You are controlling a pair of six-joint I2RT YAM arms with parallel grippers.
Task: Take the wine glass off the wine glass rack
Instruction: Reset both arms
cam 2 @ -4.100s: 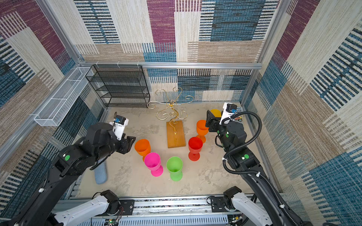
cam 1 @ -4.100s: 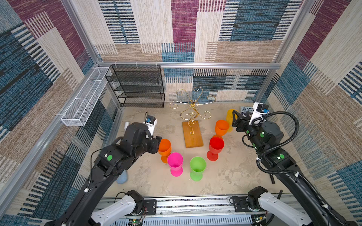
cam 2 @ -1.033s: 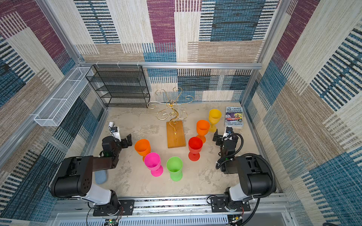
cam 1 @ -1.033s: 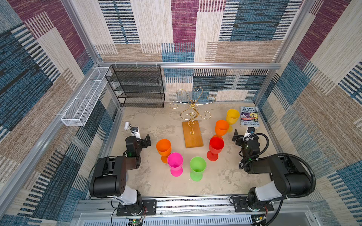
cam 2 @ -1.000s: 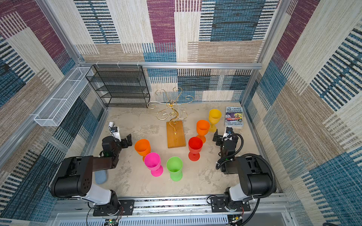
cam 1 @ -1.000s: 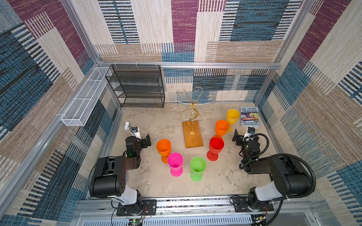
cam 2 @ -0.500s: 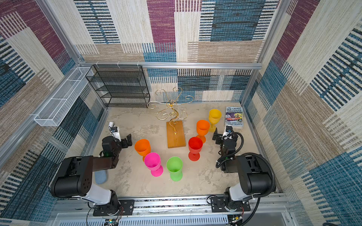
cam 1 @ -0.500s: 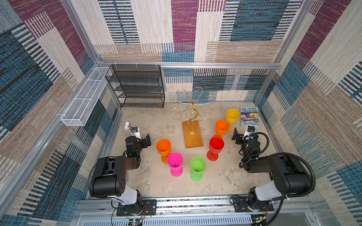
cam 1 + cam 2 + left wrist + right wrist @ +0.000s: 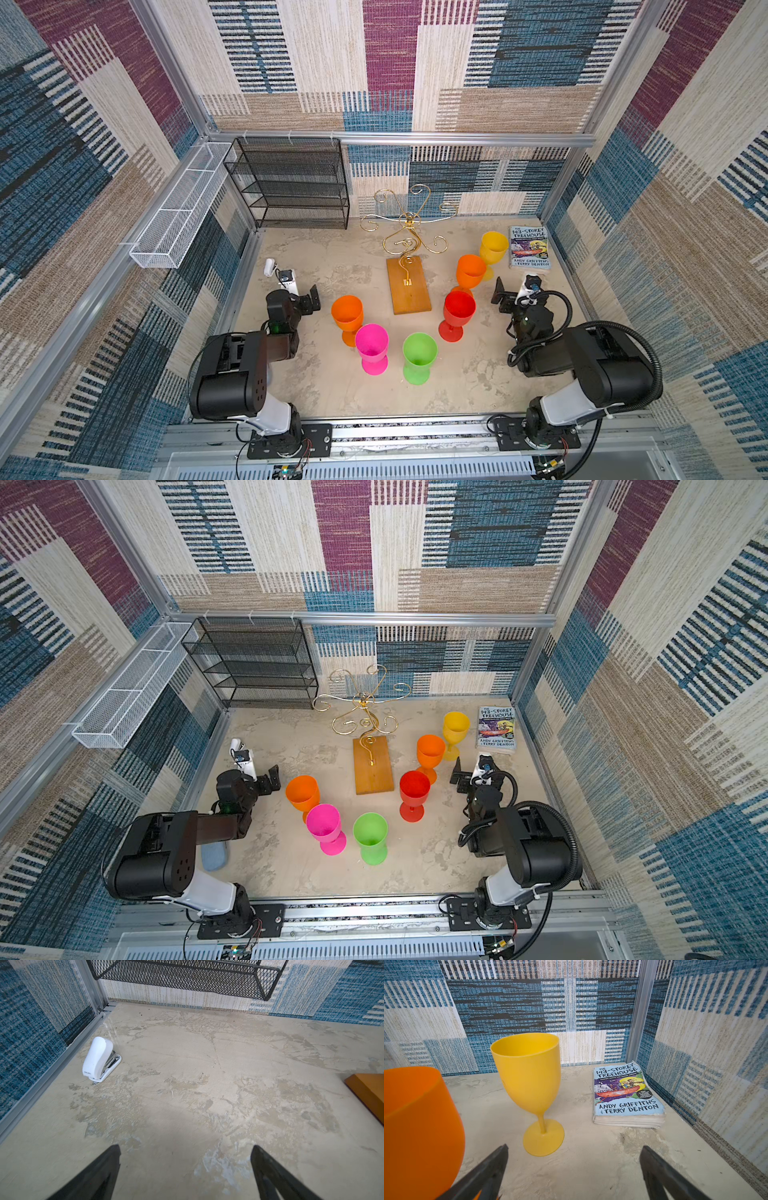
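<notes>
- Although both top views show the gold wine glass rack (image 9: 409, 226) whole, upright on its wooden base (image 9: 409, 293) mid-bench (image 9: 332, 266), its thin scroll arms are hard to trace against the patterned back wall.
- Six plastic glasses stand upright on the bench, apart from the rack. On the left of the base are the orange wine glass and pink wine glass, and in front of it is the green wine glass (image 9: 419, 353). On its right are the red wine glass (image 9: 457, 309), second orange wine glass (image 9: 471, 270) and yellow wine glass (image 9: 493, 247). The red bowl hides part of the second orange foot.
- In a top view a pale blue object (image 9: 214, 856) sticks out from under the left arm; I cannot tell what it is.
- Left wrist view: the left hand (image 9: 185, 1148) is spread open over bare bench, with only its fingertips in frame. A white stapler (image 9: 99, 1059) lies by the wall rail. The black mesh shelf (image 9: 187, 976) and the base corner are cut off.
- Right wrist view: the right hand (image 9: 574, 1148) is open and empty, and the yellow glass is near it. The second orange glass is cropped, and a paperback book (image 9: 627, 1093) lies flat in the corner.
</notes>
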